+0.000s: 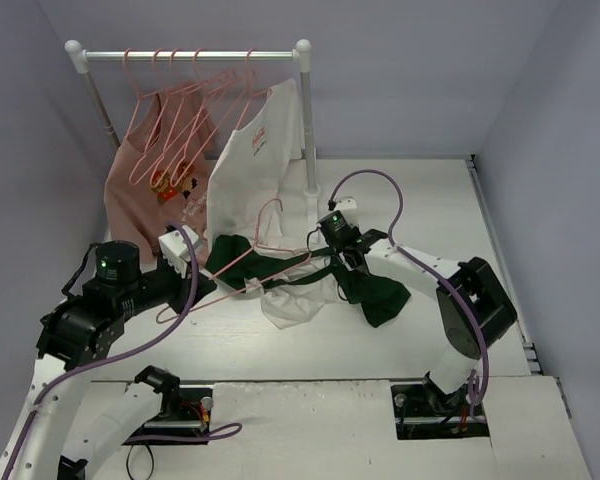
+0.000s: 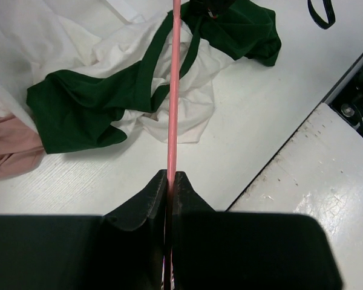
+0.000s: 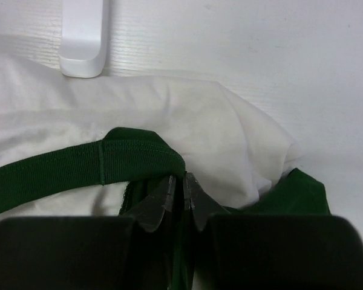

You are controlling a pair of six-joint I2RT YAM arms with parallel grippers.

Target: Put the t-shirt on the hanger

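The t-shirt [image 1: 298, 296], white with dark green sleeves and collar, lies crumpled on the table between the arms. My left gripper [image 1: 223, 289] is shut on the pink hanger [image 1: 252, 264], whose frame reaches right over the shirt with its hook up. In the left wrist view the hanger's bar [image 2: 173, 103] runs straight out of the shut jaws [image 2: 170, 176] across the shirt [image 2: 85, 109]. My right gripper [image 1: 335, 262] is shut on the shirt's green collar band [image 3: 78, 166] and pinches it at the fingertips [image 3: 183, 177], with white fabric [image 3: 230, 139] behind.
A white rail [image 1: 190, 55] at the back carries several pink hangers [image 1: 195, 100], a salmon-pink shirt [image 1: 140, 180] and a white shirt [image 1: 255, 150] with a small red print. The rail's post [image 1: 307, 130] and foot [image 3: 83, 36] stand close behind my right gripper. Table edge runs at right [image 2: 290, 151].
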